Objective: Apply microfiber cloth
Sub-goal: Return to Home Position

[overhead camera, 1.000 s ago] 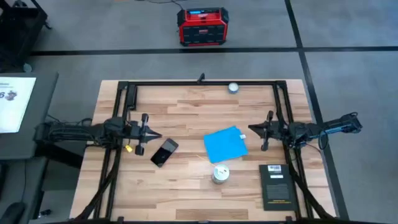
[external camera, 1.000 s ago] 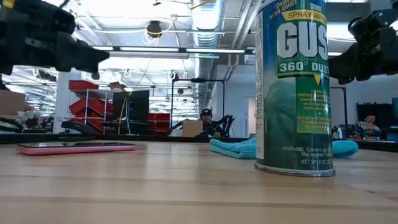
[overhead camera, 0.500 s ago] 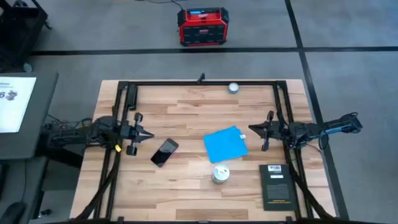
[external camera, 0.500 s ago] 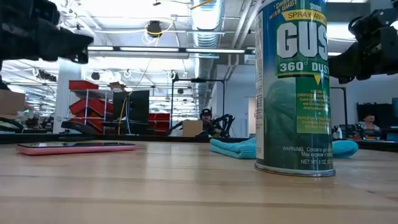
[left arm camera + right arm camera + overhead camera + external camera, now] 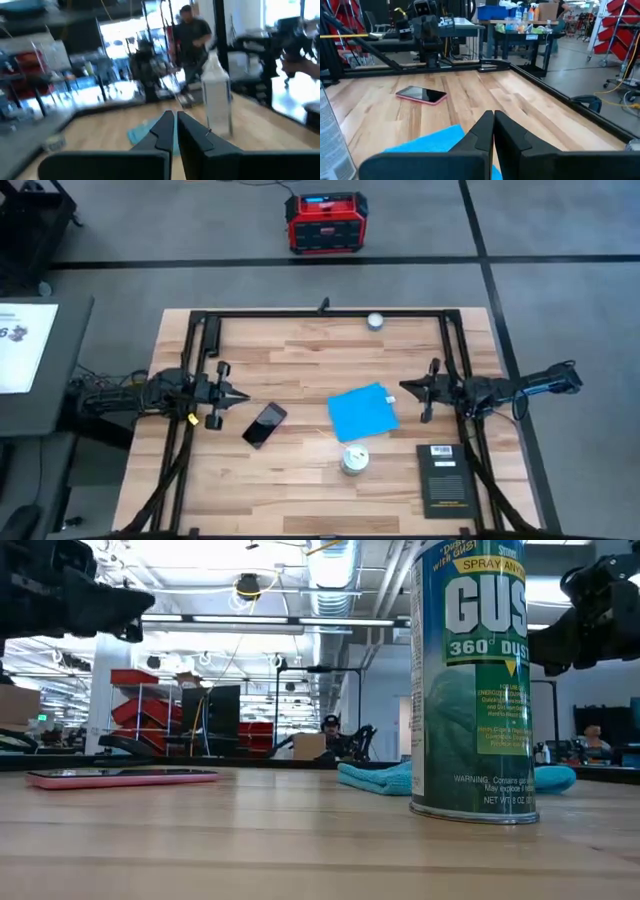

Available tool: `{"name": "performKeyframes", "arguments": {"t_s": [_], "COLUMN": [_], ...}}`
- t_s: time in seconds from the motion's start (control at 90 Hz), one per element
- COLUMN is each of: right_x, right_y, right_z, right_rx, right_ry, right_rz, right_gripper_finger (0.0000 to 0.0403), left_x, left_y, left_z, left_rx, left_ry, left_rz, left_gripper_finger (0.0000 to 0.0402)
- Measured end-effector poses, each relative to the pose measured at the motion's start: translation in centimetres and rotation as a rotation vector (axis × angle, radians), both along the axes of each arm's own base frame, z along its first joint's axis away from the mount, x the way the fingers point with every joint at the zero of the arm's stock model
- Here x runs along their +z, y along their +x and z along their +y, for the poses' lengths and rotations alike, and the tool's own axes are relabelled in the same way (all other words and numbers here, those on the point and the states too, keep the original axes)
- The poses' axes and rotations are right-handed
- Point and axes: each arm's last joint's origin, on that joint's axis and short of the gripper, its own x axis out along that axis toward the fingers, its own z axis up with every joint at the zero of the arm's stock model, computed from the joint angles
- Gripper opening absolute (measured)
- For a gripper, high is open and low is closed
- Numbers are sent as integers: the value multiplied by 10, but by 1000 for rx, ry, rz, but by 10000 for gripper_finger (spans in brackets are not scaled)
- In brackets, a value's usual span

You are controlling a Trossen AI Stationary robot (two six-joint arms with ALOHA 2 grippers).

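Though just off the microfiber cloth (image 5: 362, 414) edge, right tool (image 5: 404, 391) together; left tool (image 5: 241, 397) likewise, farther off.

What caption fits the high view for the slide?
Left gripper and right gripper shut, clear of the microfiber cloth lying flat mid-table near the phone.

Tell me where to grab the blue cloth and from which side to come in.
I'd pinch the microfiber cloth at its corner by the white tag, coming down from above on the side of the right hand. It lies flat on the table, so only an edge can be lifted. That corner is nearest this hand and away from the spray can.
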Motion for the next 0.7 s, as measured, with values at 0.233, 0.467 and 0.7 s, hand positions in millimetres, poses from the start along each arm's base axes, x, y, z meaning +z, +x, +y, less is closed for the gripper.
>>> {"name": "performKeyframes", "arguments": {"t_s": [0.233, 0.467, 0.7], "right_x": [-1, -1, -1], "right_y": [0, 0, 0], "right_z": [0, 0, 0], "right_rx": [0, 0, 0], "right_ry": [13, 12, 9], "right_rz": [4, 6, 8], "right_gripper_finger": [0, 0, 0], "left_x": [3, -9, -11], "left_y": [0, 1, 1], "left_z": [1, 2, 4], "left_rx": [19, 50, 136], "left_ry": [-1, -52, -138], "left_rz": [-30, 92, 117], "left_gripper_finger": [0, 0, 0]}}
